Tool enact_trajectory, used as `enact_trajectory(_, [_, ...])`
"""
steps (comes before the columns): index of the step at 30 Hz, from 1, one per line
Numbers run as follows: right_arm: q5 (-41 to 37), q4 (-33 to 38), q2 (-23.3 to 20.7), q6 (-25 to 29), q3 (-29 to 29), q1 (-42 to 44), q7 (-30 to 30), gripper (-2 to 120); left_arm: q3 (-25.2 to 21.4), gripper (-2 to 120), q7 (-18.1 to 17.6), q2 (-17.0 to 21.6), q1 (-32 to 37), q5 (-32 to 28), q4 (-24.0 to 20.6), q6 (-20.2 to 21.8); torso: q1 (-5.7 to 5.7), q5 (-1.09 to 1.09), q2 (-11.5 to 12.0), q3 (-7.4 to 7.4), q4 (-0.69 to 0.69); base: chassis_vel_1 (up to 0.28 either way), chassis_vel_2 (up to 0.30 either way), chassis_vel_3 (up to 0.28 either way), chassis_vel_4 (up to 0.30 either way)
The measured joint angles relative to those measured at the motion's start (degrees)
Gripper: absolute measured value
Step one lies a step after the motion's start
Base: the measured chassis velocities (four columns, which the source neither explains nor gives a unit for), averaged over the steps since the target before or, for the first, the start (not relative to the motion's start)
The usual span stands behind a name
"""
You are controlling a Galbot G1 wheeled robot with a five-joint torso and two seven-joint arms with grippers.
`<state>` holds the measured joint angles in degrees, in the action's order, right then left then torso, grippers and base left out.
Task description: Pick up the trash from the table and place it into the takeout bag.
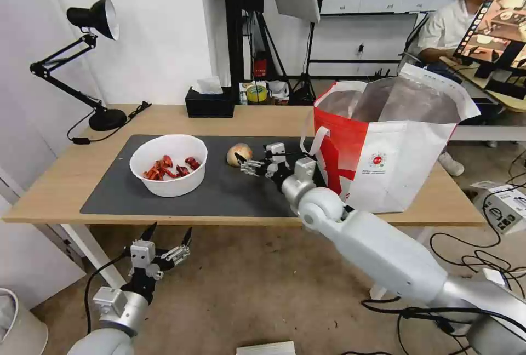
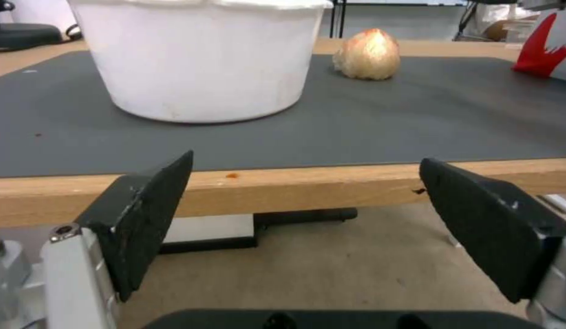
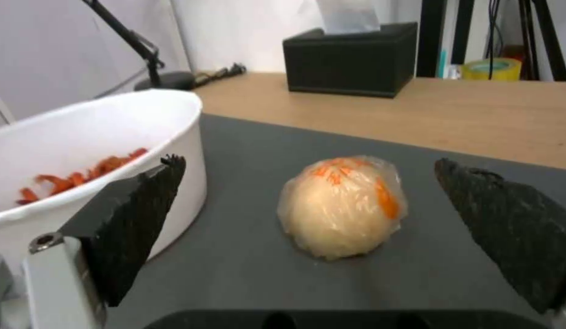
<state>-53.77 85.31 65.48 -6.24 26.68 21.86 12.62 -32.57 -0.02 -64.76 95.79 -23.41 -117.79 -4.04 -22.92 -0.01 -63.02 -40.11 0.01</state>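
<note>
Right gripper (image 1: pixel 245 164): over the mat (image 1: pixel 219 190), spread wide, holding nothing, fingers still short of the wrapped ball (image 3: pixel 344 212). Ball: on the mat, between bowl (image 1: pixel 169 164) and bag (image 1: pixel 394 141). Bowl: on the mat, red scraps inside. Bag: upright at the surface's (image 1: pixel 66 179) right end, mouth open. Left gripper (image 1: pixel 169 240): below the surface's front edge, spread wide, holding nothing.
</note>
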Motion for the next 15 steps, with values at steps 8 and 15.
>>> enact_trajectory(8, [-0.1, -8.3, 5.1, -2.6, 0.5, -4.3, 0.7, 100, -0.4, 100, 0.0, -0.3, -0.2, -0.5, -0.1, 0.0, 0.0, 0.01, 0.0, 0.0, -0.01, 0.0, 0.0, 0.0, 0.0])
enact_trajectory(15, [-0.2, -16.1, 9.6, -5.1, 0.7, -7.9, -0.1, 100, -0.5, 100, 0.0, -0.3, -0.1, -0.4, 0.2, -0.3, 0.0, 0.01, 0.0, 0.0, 0.0, 0.0, 0.0, 0.0, 0.0])
